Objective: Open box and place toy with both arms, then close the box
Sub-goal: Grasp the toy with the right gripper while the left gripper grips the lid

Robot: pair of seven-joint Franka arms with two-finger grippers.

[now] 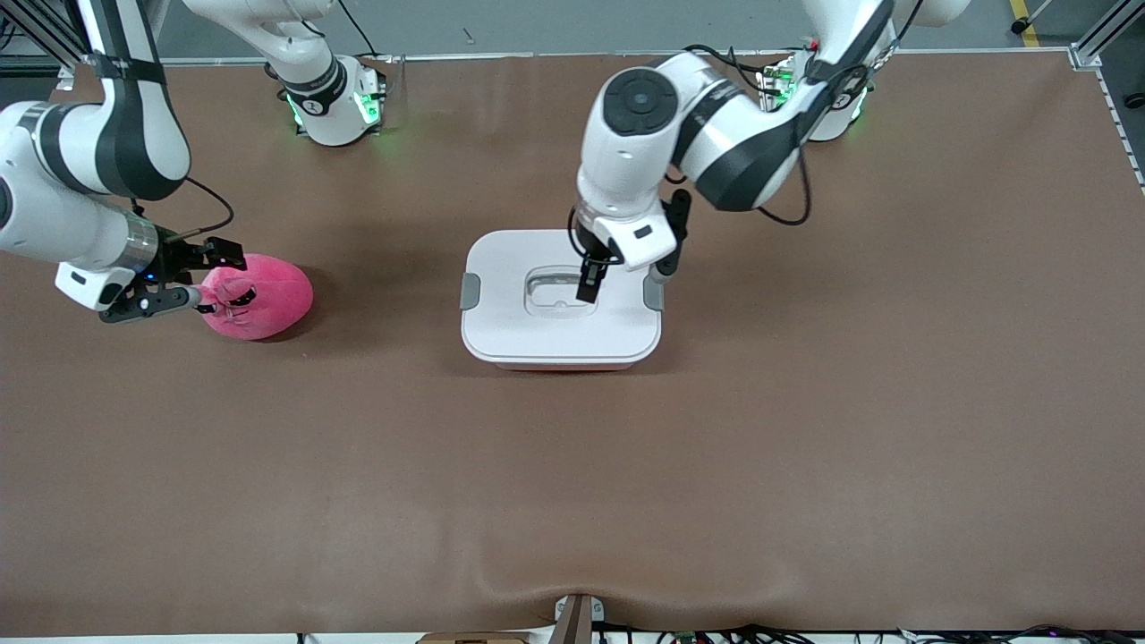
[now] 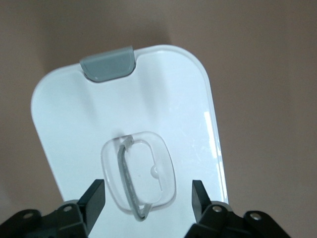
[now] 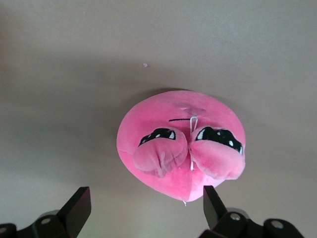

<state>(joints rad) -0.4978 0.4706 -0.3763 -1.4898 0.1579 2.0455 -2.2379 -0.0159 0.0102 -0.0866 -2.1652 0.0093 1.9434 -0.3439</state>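
**On the counter: box shut, toy lying apart**

Near the middle of the brown counter (image 1: 805, 447) sits the box (image 1: 561, 340), its white lid (image 1: 510, 268) on and flat; grey clips (image 1: 470, 292) show at both short ends, and a clear handle (image 1: 559, 293) lies in a recess at the lid's centre; pink shows only as a thin strip under the lid's edge nearest the front camera.

Over that handle hangs the left end effector (image 1: 590, 284), pointing down from the arm that reaches in from its base; in the left wrist view its two black fingers (image 2: 94, 198) stand apart, one on each side of the clear handle (image 2: 139, 173), with bare lid visible between each finger and the handle; they grip nothing.

Toward the right arm's end of the counter, well apart from the box, lies the toy (image 1: 259, 297), a rounded pink plush with black-and-white eye marks (image 3: 158, 135); it rests on the counter.

Above the toy is the right end effector (image 1: 207, 279), pointing down; in the right wrist view its fingers (image 3: 79, 208) are spread wide, the toy (image 3: 181, 144) ahead of them and between their lines; whether a fingertip touches the plush cannot be told; nothing is held.
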